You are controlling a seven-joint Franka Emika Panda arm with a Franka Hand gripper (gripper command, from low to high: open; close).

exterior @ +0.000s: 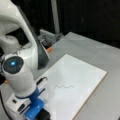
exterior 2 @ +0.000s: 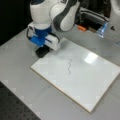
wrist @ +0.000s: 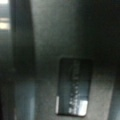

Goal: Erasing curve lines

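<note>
The curve lines are one thin dark squiggle [exterior: 64,86] near the middle of the white board [exterior: 82,75], and it shows whole in both front views [exterior 2: 69,66]. My gripper [exterior 2: 42,51] hangs low at the board's corner, off the squiggle, at a front view's left. In a front view it sits at the bottom edge [exterior: 43,114], partly cut off. A dark block [exterior 2: 40,53] is held in the gripper. The wrist view shows a dark rectangular block [wrist: 73,87] close below, on a grey surface; no fingers show there.
The board [exterior 2: 100,82] lies on a grey table [exterior 2: 20,75]. An orange piece [exterior 2: 81,28] and grey equipment [exterior 2: 93,18] stand behind the board. A blue-tinted clear part [exterior 2: 102,29] is at a front view's right. The arm's white body [exterior: 22,57] rises over the board's near corner.
</note>
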